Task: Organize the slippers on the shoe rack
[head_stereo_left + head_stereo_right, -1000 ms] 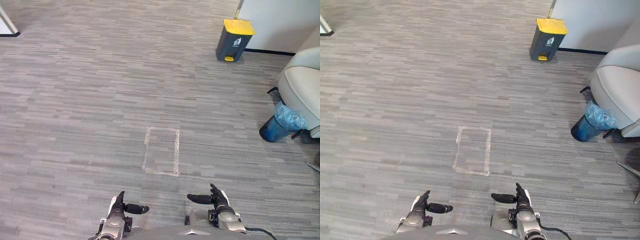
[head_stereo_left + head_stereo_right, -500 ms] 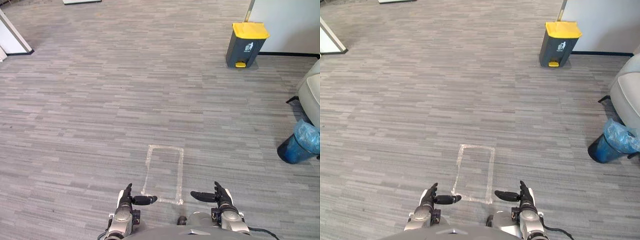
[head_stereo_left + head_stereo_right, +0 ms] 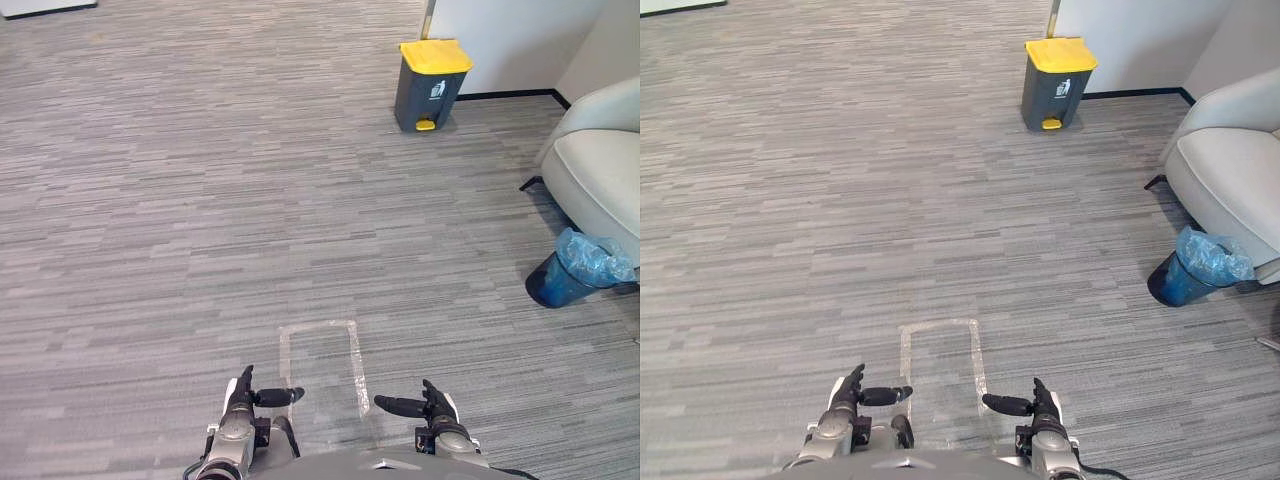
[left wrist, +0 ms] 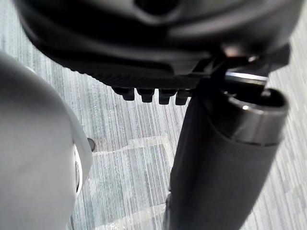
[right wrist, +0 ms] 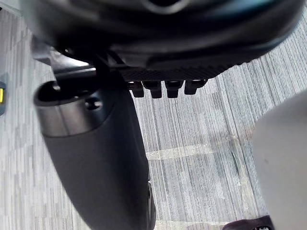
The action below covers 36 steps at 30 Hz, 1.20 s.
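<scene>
My left hand (image 3: 240, 408) hangs low at the bottom of the eye views, fingers straight and thumb pointing inward, holding nothing. My right hand (image 3: 436, 414) mirrors it a short way to the right, also open and empty. Between and just ahead of them a rectangle of pale tape (image 3: 322, 368) is stuck to the grey carpet. In the left wrist view the left hand's thumb (image 4: 216, 158) and fingers (image 4: 148, 95) stand over that carpet and tape. The right wrist view has the right thumb (image 5: 100, 158) and fingers (image 5: 165, 87) over the same floor.
A dark pedal bin with a yellow lid (image 3: 430, 70) stands far ahead by a white wall. A cream armchair (image 3: 600, 170) sits at the right, with a blue waste bin and its plastic liner (image 3: 570, 272) beside it. Wide grey carpet stretches ahead and left.
The whole picture has shifted, so the camera has turned: the yellow-lidded bin and armchair now lie further left in view. Both hands keep the same open pose.
</scene>
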### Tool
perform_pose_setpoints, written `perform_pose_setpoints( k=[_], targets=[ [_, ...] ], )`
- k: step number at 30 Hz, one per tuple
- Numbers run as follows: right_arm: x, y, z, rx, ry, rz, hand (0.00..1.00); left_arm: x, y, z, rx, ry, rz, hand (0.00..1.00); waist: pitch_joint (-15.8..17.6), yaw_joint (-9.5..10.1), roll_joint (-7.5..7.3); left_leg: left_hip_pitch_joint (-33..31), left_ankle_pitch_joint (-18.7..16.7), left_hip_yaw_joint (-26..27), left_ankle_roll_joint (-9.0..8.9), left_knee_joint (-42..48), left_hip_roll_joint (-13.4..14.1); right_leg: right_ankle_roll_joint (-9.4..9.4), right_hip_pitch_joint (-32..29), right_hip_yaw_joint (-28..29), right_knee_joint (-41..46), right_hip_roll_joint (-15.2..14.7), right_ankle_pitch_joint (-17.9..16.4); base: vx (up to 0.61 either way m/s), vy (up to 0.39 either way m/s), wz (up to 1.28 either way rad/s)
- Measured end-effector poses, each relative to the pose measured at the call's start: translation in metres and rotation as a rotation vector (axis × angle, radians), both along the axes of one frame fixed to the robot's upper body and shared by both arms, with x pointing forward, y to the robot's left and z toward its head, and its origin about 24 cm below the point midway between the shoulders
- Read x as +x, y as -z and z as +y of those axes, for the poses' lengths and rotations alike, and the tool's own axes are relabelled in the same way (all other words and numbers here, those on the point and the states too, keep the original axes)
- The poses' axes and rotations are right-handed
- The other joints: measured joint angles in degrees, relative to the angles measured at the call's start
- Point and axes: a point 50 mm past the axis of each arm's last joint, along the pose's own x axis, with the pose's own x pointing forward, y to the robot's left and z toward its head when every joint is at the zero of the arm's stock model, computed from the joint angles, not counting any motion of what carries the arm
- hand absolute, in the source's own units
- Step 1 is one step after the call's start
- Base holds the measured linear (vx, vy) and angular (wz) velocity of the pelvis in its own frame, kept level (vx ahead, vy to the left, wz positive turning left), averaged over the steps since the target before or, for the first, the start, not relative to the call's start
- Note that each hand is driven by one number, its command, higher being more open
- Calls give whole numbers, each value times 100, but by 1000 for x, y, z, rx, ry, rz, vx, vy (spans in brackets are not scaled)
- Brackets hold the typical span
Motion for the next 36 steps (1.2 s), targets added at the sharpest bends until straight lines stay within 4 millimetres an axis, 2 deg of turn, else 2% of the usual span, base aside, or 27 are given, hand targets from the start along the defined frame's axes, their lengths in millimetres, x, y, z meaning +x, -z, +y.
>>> perform_pose_setpoints(
  k=[2, 4, 5, 7, 8, 9, 11, 13, 14, 15, 16, 18, 20, 21, 23, 24, 25, 26, 27, 28, 29, 31, 33, 34, 35, 36],
  targets=[
    [3, -1, -3, -8, -4, -7, 100, -7, 3, 3, 13, 17, 33, 100, 32, -26, 77, 339, -13, 185, 27, -206, -1, -73, -325, -296, 710, -113, -110, 341, 288, -55],
    [6, -3, -7, -24, -16, -18, 100, -9, 4, 5, 27, 34, 53, 100, -23, -47, 227, 723, -13, 291, 26, -557, 81, -380, -709, -1116, 992, -73, -431, 312, 118, -37],
    [10, -4, -10, -34, -29, -30, 100, -9, 4, 5, 37, 50, 55, 100, -2, -47, 305, 895, -11, 373, 24, -660, 181, -536, -977, -1457, 893, 98, -521, 299, -6, -31],
    [16, -7, -11, -41, -40, -51, 100, -11, 4, 5, 35, 49, 63, 100, 42, -73, 385, 1034, -13, 417, 21, -658, 330, -642, -1342, -1812, 301, 419, -535, 286, -66, -25],
    [16, -7, -9, -41, -48, -55, 100, -12, 5, 6, 36, 50, 67, 100, 19, -83, 326, 1116, -24, 431, -28, -658, 280, -814, -1416, -1914, -646, 601, -49, 305, -108, -8],
    [16, -7, -12, -41, -35, -56, 100, -14, 6, 3, 26, 53, 83, 100, 31, -129, 329, 1255, -85, 388, -155, -650, 256, -1076, -1368, -1891, -833, 672, 570, 370, -106, -11],
    [15, -8, -20, -64, -35, -56, 100, -15, 8, -14, -24, 57, 82, 100, -48, -96, 591, 1226, -44, 388, -152, -523, 407, -1101, -1213, -1804, -1114, 876, 551, 372, -117, -25],
    [15, -9, -25, -69, -13, -52, 100, -13, 8, -24, -51, 73, 76, 100, -5, -114, 687, 1212, 78, 388, -274, -113, 532, -1128, -986, -1705, -1362, 993, 519, 290, -124, -31],
    [13, -8, -25, -66, -4, -47, 100, -12, 8, -24, -52, 74, 74, 100, 7, -116, 669, 1169, 130, 390, -329, 140, 596, -1135, -865, -1655, -1464, 1030, 514, 271, -128, -32],
    [11, -7, -24, -59, 8, -39, 100, -10, 7, -22, -53, 69, 65, 100, 64, -120, 578, 996, 233, 370, -452, 900, 784, -1151, -580, -1569, -1679, 1085, 501, 194, -89, -39],
    [9, -6, -22, -53, 10, -34, 100, -7, 6, -19, -55, 46, 49, 100, 95, -98, 515, 771, 15, 303, -573, 1641, 930, -1170, -359, -1437, -1842, 1106, 482, 226, -92, -42],
    [6, -5, -24, -62, 22, -28, 100, -5, 4, -17, -56, 24, 30, 100, 104, -69, 483, 432, -402, 216, -547, 2189, 959, -1155, -183, -1214, -1927, 1107, 449, 183, 6, -64],
    [4, -5, -25, -65, 31, -26, 100, -4, 3, -15, -55, 13, 21, 100, 105, -54, 472, 157, -596, 117, -493, 1935, 867, -1132, -83, -938, -1969, 1107, 442, 166, 50, -76],
    [4, -5, -26, -64, 37, -24, 100, -4, 3, -14, -53, 10, 21, 100, 105, -43, 468, 69, -630, -61, -535, 1657, 778, -1111, -59, -812, -1973, 1106, 436, 123, 78, -70],
    [2, -4, -25, -59, 48, -19, 100, -3, 3, -12, -48, 8, 18, 100, 118, -25, 432, -51, -640, -623, -555, 964, 532, -1044, -8, -490, -1959, 1083, 405, 153, 140, -92],
    [2, -3, -23, -55, 50, -16, 100, -3, 2, -10, -42, 9, 18, 100, 106, -24, 384, -120, -611, -1205, -578, 461, 300, -946, -8, -234, -1890, 1037, 350, 141, 156, -92],
    [1, -3, -23, -53, 54, -14, 100, -2, 2, -10, -40, 11, 18, 100, 104, -24, 375, -124, -565, -1373, -553, 285, 233, -893, -5, -152, -1859, 1025, 319, 155, 177, -99],
    [0, -3, -25, -54, 67, -14, 100, -3, 3, -12, -42, 21, 22, 100, 80, -33, 419, -109, -142, -1574, -508, -130, 196, -743, -12, 33, -1778, 1055, 230, 189, 266, -82],
    [-1, -3, -27, -58, 67, -9, 100, -5, 4, -16, -54, 24, 31, 100, 16, -43, 507, -101, 227, -1540, -436, -184, 280, -614, -19, 210, -1681, 1107, 118, 158, 229, -83],
    [-2, -2, -24, -51, 67, -3, 100, -4, 4, -14, -46, 31, 33, 100, -30, -42, 368, -29, 218, -1390, -431, -175, 197, -532, -43, 303, -1598, 999, 79, 154, 248, -78],
    [-7, 1, -15, -26, 70, 9, 100, -7, 4, -8, -23, 36, 41, 100, -135, -32, 209, 111, 170, -1154, -347, -386, 71, -454, -123, 401, -1545, 855, -12, 118, 176, -75],
    [-11, 4, -2, 10, 71, 22, 100, -11, 5, 0, -2, 40, 55, 100, -248, -24, 21, 304, 169, -763, -290, -649, -75, -364, -233, 725, -1535, 722, -47, 160, 237, -81],
    [-10, 4, -1, 13, 69, 22, 100, -13, 6, 0, 0, 41, 64, 100, -259, -32, 6, 439, 141, -487, -244, -784, -155, -284, -298, 924, -1550, 661, -27, 102, 146, -79],
    [-9, 3, -4, 6, 68, 20, 100, -13, 6, -1, 0, 51, 71, 100, -232, -31, 58, 577, 119, -231, -208, -882, -162, -203, -362, 937, -1518, 664, 17, 104, 134, -97],
    [-8, 3, -6, 0, 66, 18, 100, -13, 6, -1, 0, 54, 73, 100, -215, -33, 97, 655, 117, -54, -204, -940, -147, -143, -450, 825, -1456, 659, 54, 82, 82, -106],
    [-5, 1, -9, -7, 63, 10, 100, -14, 7, -2, 2, 59, 80, 100, -199, -28, 142, 725, 116, 145, -202, -981, -109, -74, -577, 437, -1356, 618, 115, 34, 1, -106]
  ],
)
